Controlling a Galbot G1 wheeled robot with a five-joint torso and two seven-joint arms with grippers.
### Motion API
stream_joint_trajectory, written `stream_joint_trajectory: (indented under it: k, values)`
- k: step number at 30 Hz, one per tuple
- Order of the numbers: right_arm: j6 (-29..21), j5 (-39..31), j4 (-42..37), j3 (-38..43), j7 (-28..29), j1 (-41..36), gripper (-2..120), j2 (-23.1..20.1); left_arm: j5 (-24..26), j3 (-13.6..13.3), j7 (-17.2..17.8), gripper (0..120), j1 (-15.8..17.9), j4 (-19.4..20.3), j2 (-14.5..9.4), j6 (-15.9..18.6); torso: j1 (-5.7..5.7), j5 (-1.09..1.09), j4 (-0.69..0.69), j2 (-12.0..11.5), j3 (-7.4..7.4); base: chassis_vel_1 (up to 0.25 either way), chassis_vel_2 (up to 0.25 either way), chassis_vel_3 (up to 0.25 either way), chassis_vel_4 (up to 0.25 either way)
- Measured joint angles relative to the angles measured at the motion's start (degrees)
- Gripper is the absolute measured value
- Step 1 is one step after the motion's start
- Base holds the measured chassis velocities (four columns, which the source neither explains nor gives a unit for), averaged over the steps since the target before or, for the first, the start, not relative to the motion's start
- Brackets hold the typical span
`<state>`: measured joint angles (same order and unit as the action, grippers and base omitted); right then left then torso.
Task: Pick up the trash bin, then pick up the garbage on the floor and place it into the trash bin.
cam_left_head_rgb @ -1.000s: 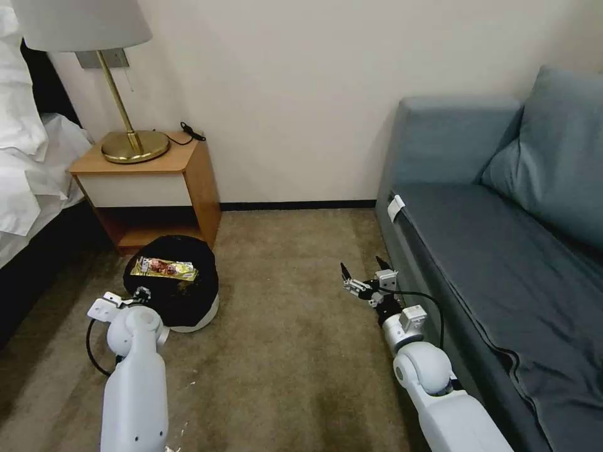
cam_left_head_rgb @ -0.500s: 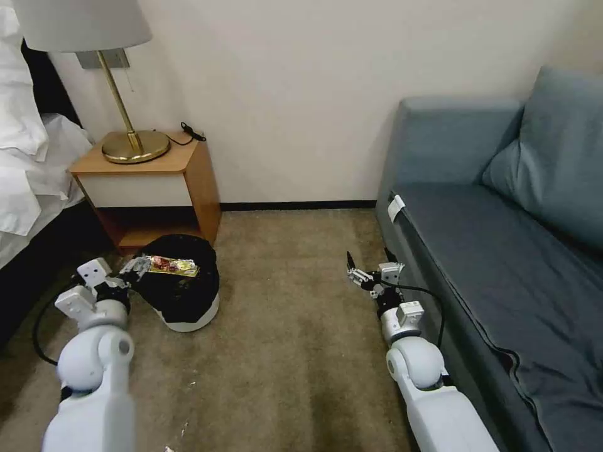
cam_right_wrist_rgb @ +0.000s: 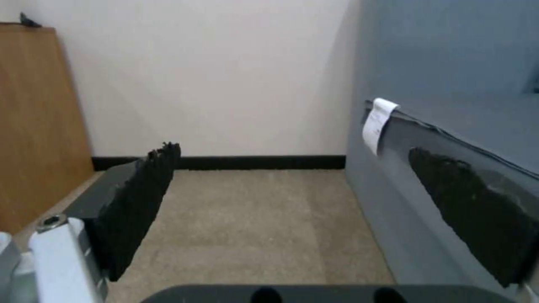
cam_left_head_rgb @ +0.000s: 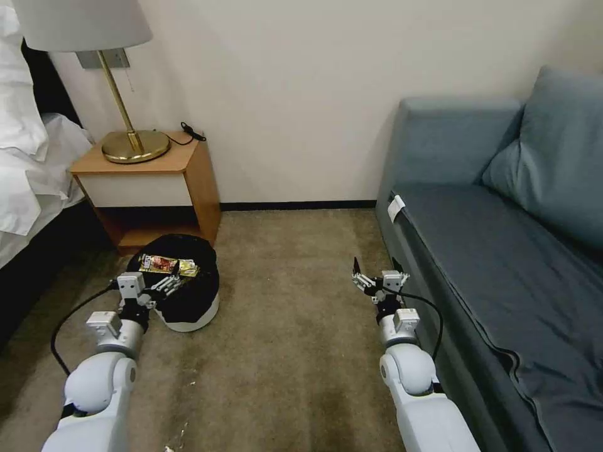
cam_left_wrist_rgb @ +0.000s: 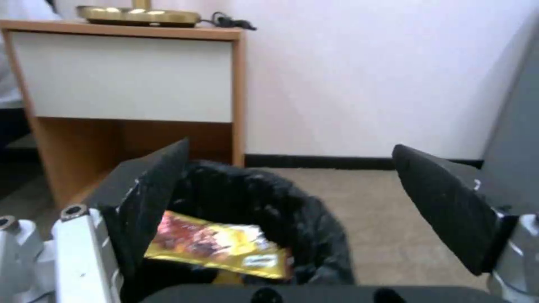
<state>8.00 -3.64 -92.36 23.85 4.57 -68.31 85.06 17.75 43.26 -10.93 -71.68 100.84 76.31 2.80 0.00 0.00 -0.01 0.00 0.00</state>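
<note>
The trash bin [cam_left_head_rgb: 188, 311], white and round with a crinkled black bag, stands on the carpet in front of the nightstand. A gold-and-dark wrapper [cam_left_head_rgb: 166, 265] lies on top of the bag inside it. My left gripper [cam_left_head_rgb: 168, 284] is open at the bin's near-left rim. In the left wrist view its fingers [cam_left_wrist_rgb: 149, 202] stand wide apart, with the bin's black bag [cam_left_wrist_rgb: 292, 210] and the gold wrapper [cam_left_wrist_rgb: 219, 246] between and below them. My right gripper [cam_left_head_rgb: 375, 269] hangs open and empty above the carpet beside the sofa front, its dark pads [cam_right_wrist_rgb: 137, 202] spread wide.
A wooden nightstand [cam_left_head_rgb: 201, 182] with a brass lamp [cam_left_head_rgb: 135, 145] stands behind the bin, and a bed [cam_left_head_rgb: 28, 169] is to the left. A blue-grey sofa [cam_left_head_rgb: 502, 251] fills the right side. Open carpet [cam_left_head_rgb: 295, 326] lies between the arms, with small pale flecks [cam_left_head_rgb: 183, 429] near my left arm.
My left arm has swung round from the bin's left side, so its gripper now points at the near rim. The bin stayed in place. My right gripper drew back a little and turned.
</note>
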Motion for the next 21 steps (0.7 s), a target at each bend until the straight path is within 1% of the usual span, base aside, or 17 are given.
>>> stream_joint_trajectory:
  k: [2, 4, 5, 6, 8, 11, 21]
  values:
    - [1.42, 0.89, 1.05, 0.65, -1.04, -0.39, 100, 0.2, -0.07, -1.19, 0.66, 97, 0.94, -0.65, 0.76, -0.55, 0.0, 0.0, 0.0, 0.0, 0.0, 0.0, 0.0, 0.0, 0.0]
    - [1.77, 0.94, 1.29, 0.76, -1.33, -0.49, 100, 0.25, -0.05, -1.47, 1.07, 97, 1.21, -0.85, 0.97, -0.55, 0.0, 0.0, 0.0, 0.0, 0.0, 0.0, 0.0, 0.0, 0.0]
    - [2.07, 1.09, 1.62, 0.87, -1.64, -0.71, 100, 0.31, 0.16, -2.01, 2.07, 98, 1.73, -1.48, 1.32, -0.41, 0.0, 0.01, 0.0, 0.0, 0.0, 0.0, 0.0, 0.0, 0.0]
    - [2.07, 1.09, 1.62, 0.87, -1.64, -0.71, 100, 0.31, 0.16, -2.01, 2.07, 98, 1.73, -1.48, 1.32, -0.41, 0.0, 0.01, 0.0, 0.0, 0.0, 0.0, 0.0, 0.0, 0.0]
    - [2.14, 1.3, 2.07, 1.35, -2.21, -0.74, 100, 0.55, 0.08, -2.39, 3.25, 98, 1.95, -2.12, 1.72, -0.24, 0.0, 0.0, 0.0, 0.0, 0.0, 0.0, 0.0, 0.0, 0.0]
    - [2.13, 1.32, 2.2, 1.64, -2.81, -0.66, 100, 0.71, -0.02, -2.44, 3.86, 98, 1.92, -2.2, 1.81, 0.03, 0.0, 0.0, 0.0, 0.0, 0.0, 0.0, 0.0, 0.0, 0.0]
    - [2.04, 1.31, 2.21, 1.68, -2.94, -0.57, 100, 0.73, -0.04, -2.43, 4.06, 98, 1.88, -2.2, 1.85, 0.23, 0.0, 0.0, 0.0, 0.0, 0.0, 0.0, 0.0, 0.0, 0.0]
